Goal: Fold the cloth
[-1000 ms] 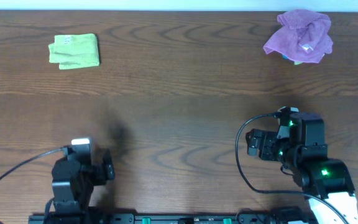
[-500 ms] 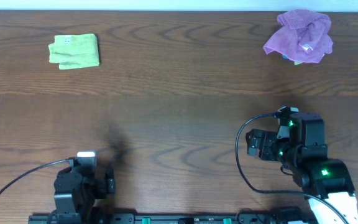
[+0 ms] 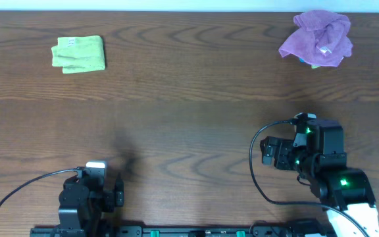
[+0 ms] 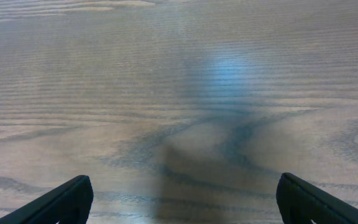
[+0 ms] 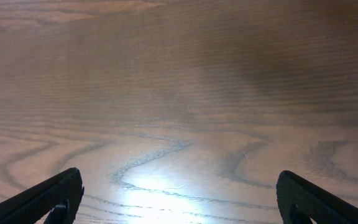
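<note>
The cloth lies seemingly folded at the counter's far left corner, well apart from the left end effector and right end effector, both spread wide and empty, so the arms should probably just park clear of it, leaving its layers undisturbed.

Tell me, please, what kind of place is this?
Probably a robot lab workbench: a wooden table, a left arm and a right arm mounted at its near edge, and a green cloth and a purple cloth laid out.
</note>
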Motion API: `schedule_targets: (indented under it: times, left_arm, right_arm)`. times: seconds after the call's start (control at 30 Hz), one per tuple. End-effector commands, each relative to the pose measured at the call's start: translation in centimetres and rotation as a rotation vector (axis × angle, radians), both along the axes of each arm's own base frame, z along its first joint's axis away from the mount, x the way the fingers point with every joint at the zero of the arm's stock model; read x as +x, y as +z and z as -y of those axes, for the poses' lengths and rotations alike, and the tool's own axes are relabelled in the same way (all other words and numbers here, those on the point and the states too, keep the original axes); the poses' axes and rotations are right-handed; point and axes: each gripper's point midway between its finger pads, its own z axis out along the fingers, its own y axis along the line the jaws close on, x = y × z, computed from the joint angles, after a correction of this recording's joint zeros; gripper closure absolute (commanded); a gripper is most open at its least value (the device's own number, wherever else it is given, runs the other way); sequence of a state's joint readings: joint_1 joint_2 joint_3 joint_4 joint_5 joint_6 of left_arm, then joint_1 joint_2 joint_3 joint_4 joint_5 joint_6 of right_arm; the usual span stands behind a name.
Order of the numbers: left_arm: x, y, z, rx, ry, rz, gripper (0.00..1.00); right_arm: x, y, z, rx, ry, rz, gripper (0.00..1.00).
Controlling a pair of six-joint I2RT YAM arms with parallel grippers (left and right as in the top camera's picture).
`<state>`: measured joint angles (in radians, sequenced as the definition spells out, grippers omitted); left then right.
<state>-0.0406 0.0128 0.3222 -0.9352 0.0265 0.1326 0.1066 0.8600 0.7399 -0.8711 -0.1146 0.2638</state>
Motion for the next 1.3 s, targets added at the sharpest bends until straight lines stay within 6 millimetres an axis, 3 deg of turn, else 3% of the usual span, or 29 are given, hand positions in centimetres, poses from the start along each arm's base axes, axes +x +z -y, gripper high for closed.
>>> schedule_targets:
  times: [0.0,0.57,0.7,0.87,1.1,1.27]
  left_arm:
    - [-1.0,-1.3,0.0,0.039,-0.033,-0.058,0.05]
    - [-1.0,-1.3,0.0,0.039,-0.033,-0.058,0.05]
    - [-1.0,-1.3,0.0,0.039,-0.033,-0.058,0.04]
    - [-1.0,-1.3,0.0,0.039,-0.033,-0.058,0.05]
    - [-1.0,-1.3,0.0,0.039,-0.033,-0.058,0.05]
    - [-1.0,-1.3,0.0,0.039,-0.033,-0.058,0.05]
  right_arm:
    - [0.0,-0.1,0.3,0.002,-0.023,-0.002,0.01]
    - [0.0,-0.1,0.3,0.002,-0.023,-0.002,0.01]
    - [-0.4,0.8,0.1,0.0,-0.008,0.037,0.01]
    - [-1.4,1.9,3.0,-0.139,-0.065,0.148,0.01]
    - [-2.1,-1.3,4.8,-0.217,-0.078,0.376,0.01]
    - [-2.5,-3.1,5.0,-0.263,-0.027,0.47,0.01]
